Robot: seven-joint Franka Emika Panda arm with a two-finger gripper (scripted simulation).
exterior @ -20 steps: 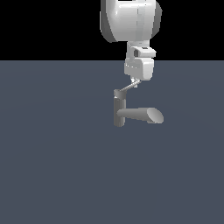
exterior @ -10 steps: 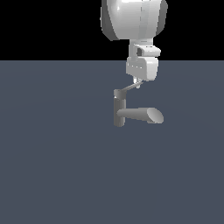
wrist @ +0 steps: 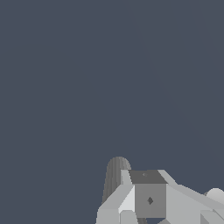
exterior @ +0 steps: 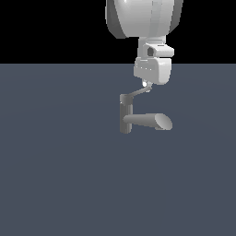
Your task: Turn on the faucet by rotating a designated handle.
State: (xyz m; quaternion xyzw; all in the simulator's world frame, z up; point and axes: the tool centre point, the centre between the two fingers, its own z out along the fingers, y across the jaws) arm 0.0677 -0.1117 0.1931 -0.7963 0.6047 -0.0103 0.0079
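Observation:
In the exterior view the faucet point(exterior: 125, 116) is a grey upright post with a thick spout point(exterior: 146, 121) reaching toward the exterior view's right. The handle point(exterior: 137, 92) is a thin light-grey lever slanting up from the top cap. My gripper point(exterior: 146, 85) hangs straight above, its tips touching the lever's far end, mostly hidden under the white hand. In the wrist view the fingers point(wrist: 149, 200) sit packed together with no gap showing. A ribbed grey cylinder of the faucet point(wrist: 115, 174) shows just past them.
A plain dark blue-grey floor point(exterior: 55, 175) spreads all around the faucet. The white arm body point(exterior: 143, 16) fills the top of the exterior view above the hand.
The hand has drifted a little toward the exterior view's right. The handle's far end has shifted slightly the same way with it. The faucet post has not moved.

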